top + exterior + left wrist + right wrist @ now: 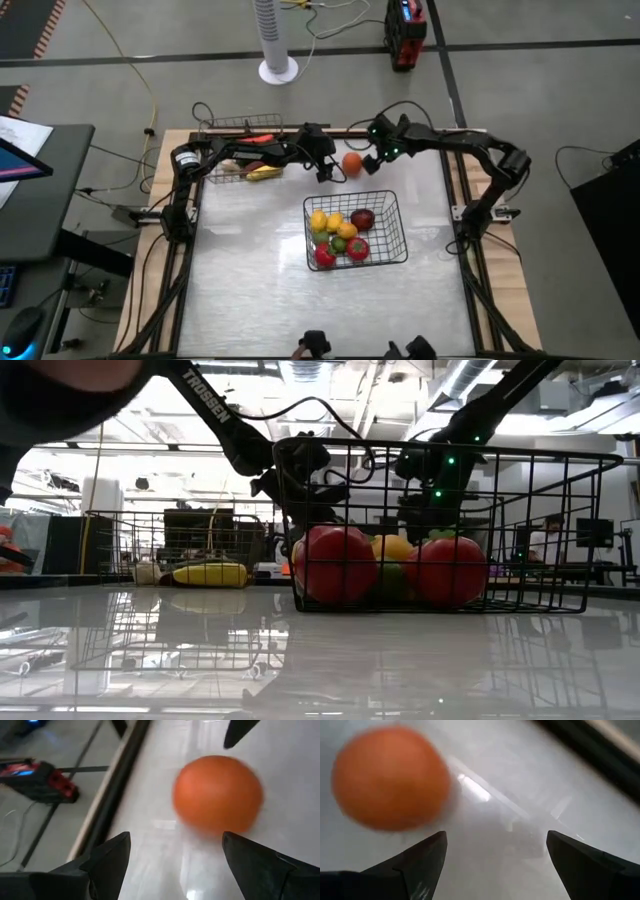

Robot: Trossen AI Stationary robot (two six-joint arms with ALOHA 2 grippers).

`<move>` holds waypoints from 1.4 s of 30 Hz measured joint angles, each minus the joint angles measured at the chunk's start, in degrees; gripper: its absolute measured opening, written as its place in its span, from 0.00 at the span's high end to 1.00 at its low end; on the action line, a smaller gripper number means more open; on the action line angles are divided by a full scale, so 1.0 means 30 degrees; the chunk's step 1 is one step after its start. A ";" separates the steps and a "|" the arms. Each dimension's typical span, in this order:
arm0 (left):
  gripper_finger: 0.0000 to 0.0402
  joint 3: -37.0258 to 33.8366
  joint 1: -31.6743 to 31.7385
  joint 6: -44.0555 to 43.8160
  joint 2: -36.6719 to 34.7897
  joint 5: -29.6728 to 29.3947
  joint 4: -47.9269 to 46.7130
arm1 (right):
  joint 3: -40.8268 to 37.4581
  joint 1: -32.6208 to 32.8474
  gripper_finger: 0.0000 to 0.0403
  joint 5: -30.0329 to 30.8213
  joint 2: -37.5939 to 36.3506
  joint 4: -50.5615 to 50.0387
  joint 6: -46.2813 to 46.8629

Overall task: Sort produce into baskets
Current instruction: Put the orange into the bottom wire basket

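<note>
A round orange piece [351,163] lies on the table near its far edge, between my two grippers. My left gripper [328,172] is open just to its left; in the left wrist view [175,840] the orange piece [217,795] lies ahead of the fingers, untouched. My right gripper [371,160] is open just to its right; in the right wrist view [495,837] the orange piece [390,777] lies ahead and off to one side. The black basket [395,215] holds several round red, yellow and green pieces. The grey basket [240,125] at the far left holds long yellow [262,173] and red pieces.
The black basket [450,460] stands in the middle of the table, just nearer than the grippers. The grey basket [170,545] stands under my left arm. The table's far rail [107,805] runs close behind the orange piece. A fan base [278,70] stands on the floor beyond.
</note>
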 joint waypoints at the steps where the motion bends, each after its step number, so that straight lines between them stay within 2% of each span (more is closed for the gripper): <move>1: 0.24 0.0000 -0.0019 0.0221 -0.0013 0.0405 -0.0227 | -0.0007 0.0216 0.08 -0.0046 0.0112 0.0039 -0.0081; 4: 0.24 0.0000 -0.0082 0.1069 -0.0015 0.1370 -0.1181 | -0.0007 0.0883 0.08 -0.0136 0.0212 0.0500 -0.0378; 10: 0.24 0.0000 -0.0117 0.2935 -0.0015 0.1598 -0.2510 | 0.0000 0.1705 0.08 -0.0682 0.0212 0.1758 -0.1552; 13: 0.24 0.0000 -0.0109 0.3785 -0.0015 0.1712 -0.2495 | 0.0000 0.1819 0.08 -0.1522 0.0216 0.2382 -0.2947; 19: 0.24 0.0000 -0.0117 0.5167 -0.0015 0.2438 -0.2481 | 0.0000 0.1884 0.08 -0.1926 0.0366 0.3312 -0.6129; 25: 0.24 0.0000 -0.0117 0.5199 -0.0022 0.2443 -0.2736 | 0.0031 0.1992 0.08 -0.3602 0.1260 0.3368 -0.7196; 31: 0.24 -0.0007 -0.0117 0.5580 -0.0217 0.2436 -0.3398 | 0.0211 0.2251 0.08 -0.1600 0.0588 0.1622 -0.7239; 37: 0.24 0.0000 -0.0117 0.4919 -0.1054 0.3239 -0.3401 | 0.0219 0.1487 0.08 -0.1517 0.0070 0.2452 -0.7159; 42: 0.24 0.0002 0.0137 0.3575 -0.0990 0.3387 -0.2394 | 0.0219 0.0956 0.08 -0.3569 0.0667 0.3768 -0.7167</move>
